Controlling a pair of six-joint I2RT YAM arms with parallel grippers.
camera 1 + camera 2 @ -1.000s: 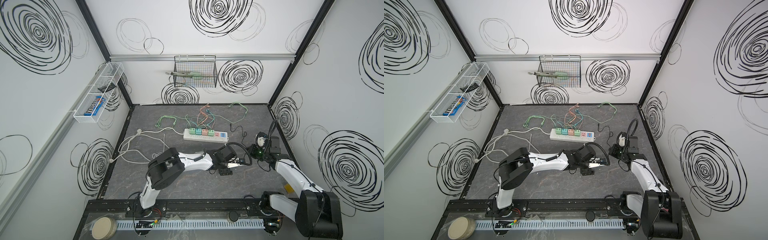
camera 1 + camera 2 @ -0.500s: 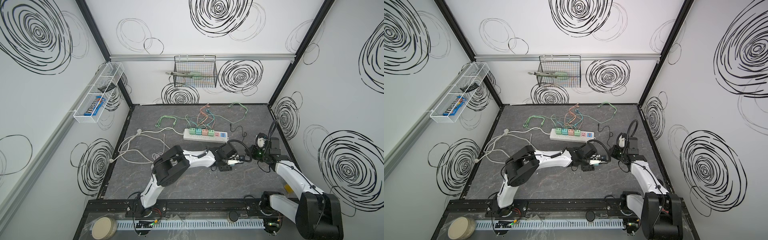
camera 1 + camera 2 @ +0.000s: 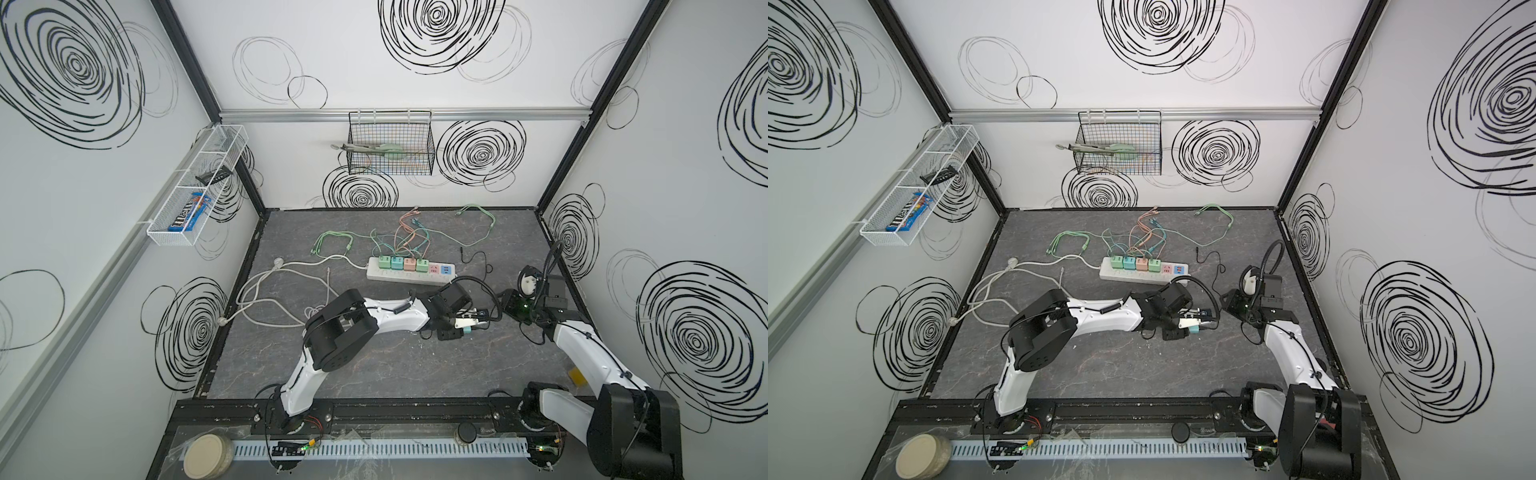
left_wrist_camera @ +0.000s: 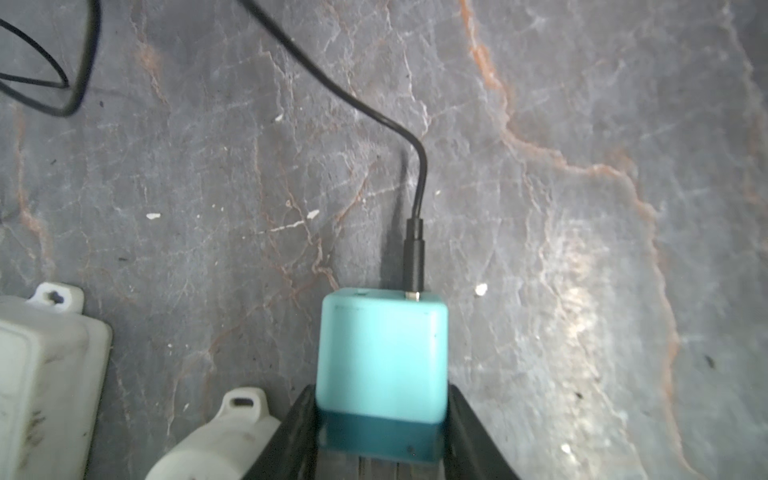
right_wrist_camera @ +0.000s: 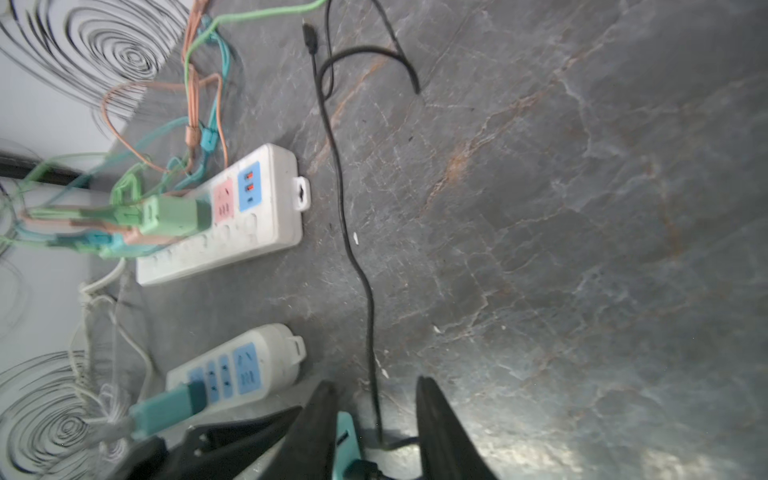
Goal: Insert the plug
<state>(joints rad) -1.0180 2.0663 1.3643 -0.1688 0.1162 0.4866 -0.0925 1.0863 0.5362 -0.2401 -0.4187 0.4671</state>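
The plug (image 4: 381, 357) is a teal charger cube with a black cable (image 4: 414, 249) entering its front face. My left gripper (image 4: 380, 419) is shut on it, both black fingers pressed against its sides. In both top views the plug (image 3: 467, 330) (image 3: 1195, 329) sits at the tip of the left gripper (image 3: 459, 326) (image 3: 1185, 325), low over the floor in front of the white power strip (image 3: 409, 272) (image 3: 1144, 272). My right gripper (image 5: 376, 432) stands open just beside the plug (image 5: 345, 436). The black cable (image 5: 372, 365) runs between its fingers without being gripped.
The power strip (image 5: 249, 224) carries several coloured chargers with tangled cables and has a pink socket free. A smaller white strip (image 5: 266, 361) with blue sockets lies close to the left gripper. White cords (image 3: 266, 299) coil at the left of the grey floor.
The right gripper has gone from shut to open and let go of the black cable. The left gripper has closed on the teal plug, after reaching a little further toward the power strip.
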